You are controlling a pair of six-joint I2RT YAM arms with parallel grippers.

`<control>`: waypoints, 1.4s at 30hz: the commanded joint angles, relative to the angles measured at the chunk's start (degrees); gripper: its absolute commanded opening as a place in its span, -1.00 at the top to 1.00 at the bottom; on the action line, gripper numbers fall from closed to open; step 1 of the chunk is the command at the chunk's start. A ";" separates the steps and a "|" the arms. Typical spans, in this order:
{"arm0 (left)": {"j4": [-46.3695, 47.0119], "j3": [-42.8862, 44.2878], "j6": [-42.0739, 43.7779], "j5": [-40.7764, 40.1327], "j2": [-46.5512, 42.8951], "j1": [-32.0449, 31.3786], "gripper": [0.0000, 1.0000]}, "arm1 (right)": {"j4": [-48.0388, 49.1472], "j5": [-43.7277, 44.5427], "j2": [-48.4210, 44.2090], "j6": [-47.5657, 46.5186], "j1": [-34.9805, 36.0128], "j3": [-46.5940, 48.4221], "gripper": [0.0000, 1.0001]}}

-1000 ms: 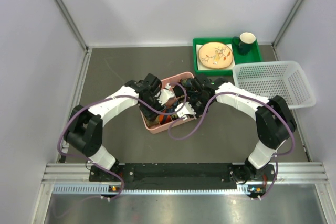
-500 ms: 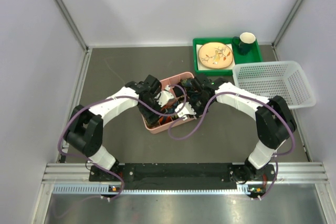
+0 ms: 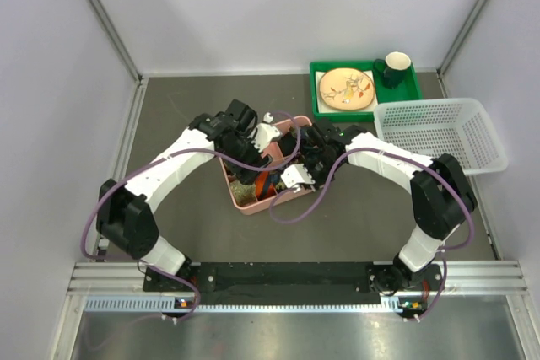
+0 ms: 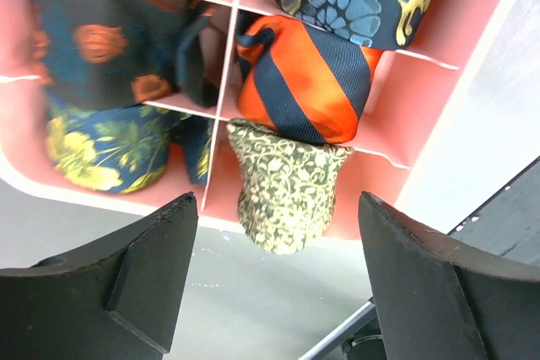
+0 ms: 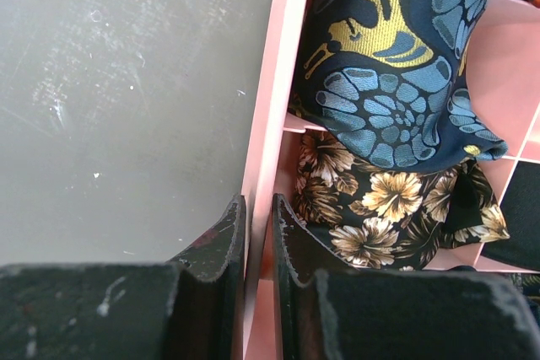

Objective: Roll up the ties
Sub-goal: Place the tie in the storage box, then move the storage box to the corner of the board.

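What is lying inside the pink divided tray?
The pink tray holds rolled ties: an olive patterned tie, an orange-navy striped tie, a navy paisley tie, a dark floral tie. The compartment floors beneath them are covered.

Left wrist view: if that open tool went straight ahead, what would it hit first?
Probably the rolled olive tie, centred ahead of the left tool in a compartment of the pink tray; how far off is hard to judge.

Grey tbl (image 3: 169, 124) — pink organizer (image 3: 253, 206), grn tray (image 3: 409, 95), wht basket (image 3: 443, 137) on it.
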 commanded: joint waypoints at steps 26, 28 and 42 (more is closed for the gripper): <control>-0.18 11.91 -7.99 3.93 -9.14 26.95 -0.98 | 15.62 6.39 17.73 30.47 -0.23 19.01 1.00; 0.26 10.42 -8.16 3.75 -10.02 27.39 -0.98 | 17.02 7.09 19.85 30.72 -0.93 21.04 1.00; 8.34 6.98 -9.04 10.59 -6.34 32.23 -0.61 | 18.60 13.33 32.69 31.08 -3.66 38.28 1.00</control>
